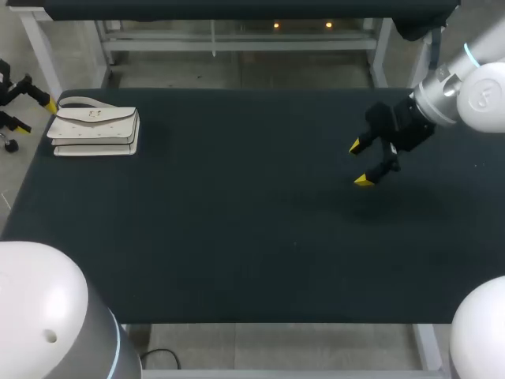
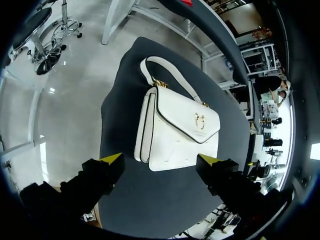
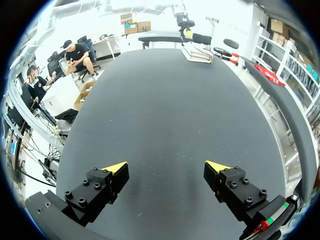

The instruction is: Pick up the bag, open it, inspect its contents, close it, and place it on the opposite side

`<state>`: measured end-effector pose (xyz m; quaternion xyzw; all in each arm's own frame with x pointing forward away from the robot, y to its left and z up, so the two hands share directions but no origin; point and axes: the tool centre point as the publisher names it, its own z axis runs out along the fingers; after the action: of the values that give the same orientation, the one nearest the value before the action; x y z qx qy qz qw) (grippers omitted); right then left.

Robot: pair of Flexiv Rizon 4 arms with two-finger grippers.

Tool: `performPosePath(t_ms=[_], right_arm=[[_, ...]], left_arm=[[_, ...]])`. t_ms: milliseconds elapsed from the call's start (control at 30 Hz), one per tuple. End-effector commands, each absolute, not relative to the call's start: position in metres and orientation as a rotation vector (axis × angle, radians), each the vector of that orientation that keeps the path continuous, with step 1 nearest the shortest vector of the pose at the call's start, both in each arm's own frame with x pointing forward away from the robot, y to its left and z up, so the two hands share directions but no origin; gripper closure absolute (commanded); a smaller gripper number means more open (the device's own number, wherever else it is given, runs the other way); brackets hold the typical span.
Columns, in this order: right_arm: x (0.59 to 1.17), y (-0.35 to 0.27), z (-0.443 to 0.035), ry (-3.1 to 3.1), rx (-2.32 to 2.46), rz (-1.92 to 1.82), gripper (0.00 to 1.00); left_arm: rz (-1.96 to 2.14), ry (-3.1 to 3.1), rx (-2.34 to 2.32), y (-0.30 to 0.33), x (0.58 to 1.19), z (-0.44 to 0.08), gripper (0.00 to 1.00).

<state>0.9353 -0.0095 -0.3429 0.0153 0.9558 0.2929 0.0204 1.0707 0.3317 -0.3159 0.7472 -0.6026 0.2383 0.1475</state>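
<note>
Beside bag [image 2: 177, 132] | left hand [image 2: 161, 160] wide open, not touching | right hand [image 3: 166, 167] open

You have a long table [image 1: 237, 237] with a matte black top on pale metal legs. One thing lies directly on it: a cream-white handbag [image 1: 95, 128], flat on its back near the far left corner, close to the table's left end. Its pointed flap [image 2: 185, 112] faces up and is shut, with a gold clasp [image 2: 200, 120] near its tip. Its strap [image 2: 176, 77] lies looped on the black top beside it.
</note>
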Motion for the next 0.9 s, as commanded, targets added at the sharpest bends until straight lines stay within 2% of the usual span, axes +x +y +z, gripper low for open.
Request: performPosePath(t_ms=[33, 233, 500, 633, 700, 733, 833, 900], right_arm=[[0.935, -0.009, -0.344, 2.961, 0.048, 0.910, 0.00], [0.935, -0.009, -0.344, 2.961, 0.048, 0.910, 0.00], [0.935, -0.009, -0.344, 2.961, 0.048, 0.910, 0.00], [0.935, -0.009, -0.344, 2.961, 0.048, 0.910, 0.00], [0.935, -0.009, -0.344, 2.961, 0.048, 0.910, 0.00], [0.935, -0.009, -0.344, 2.961, 0.048, 0.910, 0.00], [0.935, -0.009, -0.344, 2.961, 0.048, 0.910, 0.00], [0.935, -0.009, -0.344, 2.961, 0.048, 0.910, 0.00]], left_arm=[[0.700, -1.711, 2.128, 0.335, 1.079, -0.329, 0.00], [0.715, -1.687, 2.122, 0.339, 1.085, -0.335, 0.00], [0.744, -1.658, 2.094, 0.339, 1.093, -0.344, 0.05], [0.743, -1.662, 2.074, 0.333, 1.097, -0.348, 0.15], [0.760, -1.655, 2.051, 0.331, 1.099, -0.349, 0.27], [0.761, -1.655, 2.050, 0.331, 1.100, -0.349, 0.27], [0.767, -1.656, 2.042, 0.328, 1.101, -0.350, 0.51], [0.774, -1.656, 2.039, 0.326, 1.103, -0.349, 0.57]])
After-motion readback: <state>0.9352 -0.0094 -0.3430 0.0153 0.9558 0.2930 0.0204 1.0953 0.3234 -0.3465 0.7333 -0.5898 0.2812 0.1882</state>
